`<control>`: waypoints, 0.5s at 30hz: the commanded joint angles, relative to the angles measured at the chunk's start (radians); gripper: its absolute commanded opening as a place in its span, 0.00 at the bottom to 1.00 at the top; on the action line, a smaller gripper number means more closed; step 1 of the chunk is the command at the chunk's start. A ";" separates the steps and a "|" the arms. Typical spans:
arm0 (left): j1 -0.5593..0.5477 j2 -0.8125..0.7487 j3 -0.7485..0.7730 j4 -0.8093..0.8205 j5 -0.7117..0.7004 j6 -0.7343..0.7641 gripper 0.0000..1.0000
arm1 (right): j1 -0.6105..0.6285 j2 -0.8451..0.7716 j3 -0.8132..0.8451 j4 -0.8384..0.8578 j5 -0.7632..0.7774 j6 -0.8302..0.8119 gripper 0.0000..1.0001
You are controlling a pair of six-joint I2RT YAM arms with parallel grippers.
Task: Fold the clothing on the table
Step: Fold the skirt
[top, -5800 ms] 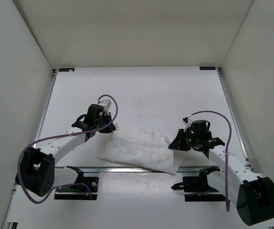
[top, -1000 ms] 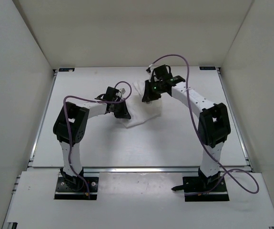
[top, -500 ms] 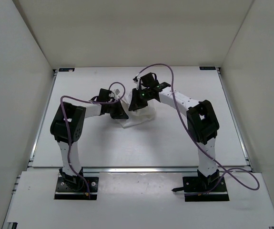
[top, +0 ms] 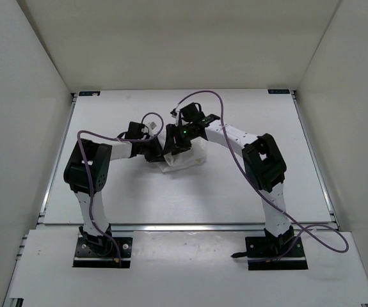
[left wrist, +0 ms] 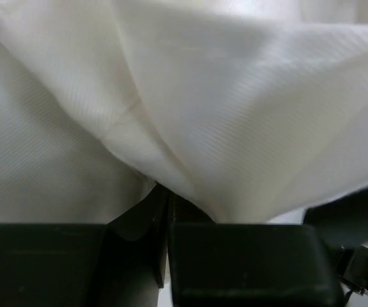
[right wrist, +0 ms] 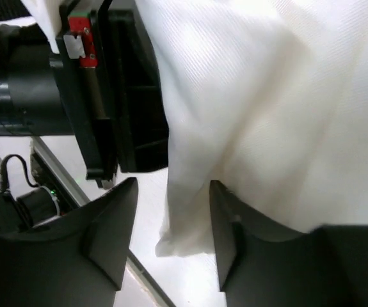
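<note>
White walls (top: 171, 38) box in the table (top: 248, 192), and you'll find the clothing (top: 189, 160) bunched into a small heap on its far middle part, well away from the near edge. Your left arm (top: 88, 167) and right arm (top: 264, 160) reach in over it from either side, and their ends almost meet above the heap's left end. Your left gripper (left wrist: 166, 198) has its jaws drawn nearly together, with a fold of the thin white fabric running down into the slit between them, so it is pinching the clothing. Your right gripper (right wrist: 172, 187) stands with its jaws parted; a loose edge of the cloth hangs in the gap, clamped by neither of the fingers (right wrist: 110, 236), and bare table shows below that edge. From the right wrist view you can see the left gripper's black body just beside the draped fabric, on its left. Purple cables (top: 217, 95) arch over each arm
</note>
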 commanded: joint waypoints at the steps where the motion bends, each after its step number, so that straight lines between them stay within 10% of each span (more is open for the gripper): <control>1: 0.025 -0.026 -0.035 -0.139 -0.074 0.050 0.14 | -0.037 -0.097 0.066 0.002 0.003 -0.016 0.48; 7: 0.063 -0.125 -0.009 -0.177 -0.046 0.059 0.20 | -0.075 -0.340 -0.010 0.077 0.036 -0.010 0.60; 15: 0.147 -0.294 0.093 -0.264 -0.111 0.045 0.43 | -0.157 -0.383 -0.265 0.124 0.053 -0.047 0.01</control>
